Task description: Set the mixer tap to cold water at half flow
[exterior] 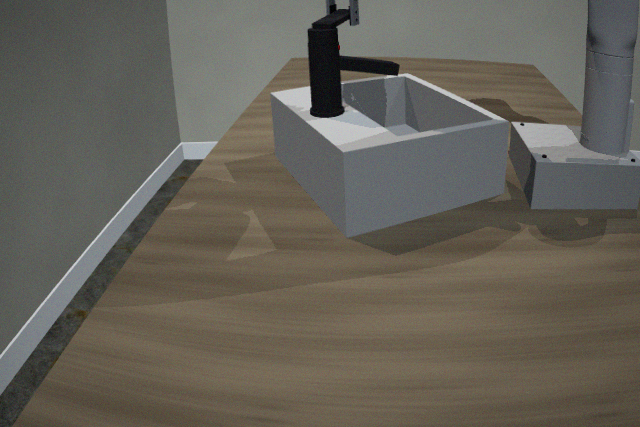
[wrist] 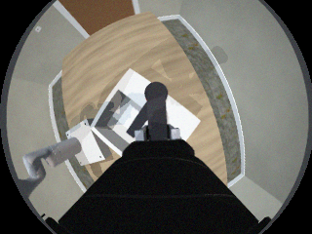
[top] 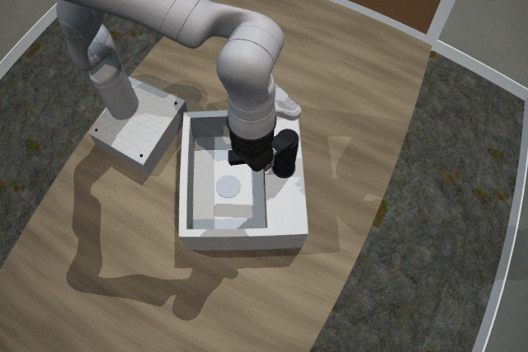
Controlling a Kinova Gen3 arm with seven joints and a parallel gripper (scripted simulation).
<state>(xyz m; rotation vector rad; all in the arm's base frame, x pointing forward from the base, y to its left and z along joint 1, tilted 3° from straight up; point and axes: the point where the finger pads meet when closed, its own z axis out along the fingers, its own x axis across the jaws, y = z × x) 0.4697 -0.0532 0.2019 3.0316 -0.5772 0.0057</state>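
Note:
A black mixer tap (exterior: 325,71) stands on the deck of a white sink (exterior: 392,148). Its spout (exterior: 369,65) reaches out over the basin. The black lever (exterior: 330,20) on top of the tap is tilted up a little and points to the right in the exterior view. A red dot (exterior: 338,46) shows on the tap body; the blue dot is hidden. My gripper (exterior: 342,13) comes down from above and is shut on the lever's outer end. In the top view the gripper (top: 260,165) hides most of the lever beside the tap body (top: 285,152). The wrist view shows the tap (wrist: 155,105) just ahead of the fingers.
The arm's grey base block (top: 139,129) stands left of the sink on the wooden table. A round drain (top: 228,186) lies in the basin floor. A pale ribbed piece is part of my arm. A wall borders the table's left in the exterior view.

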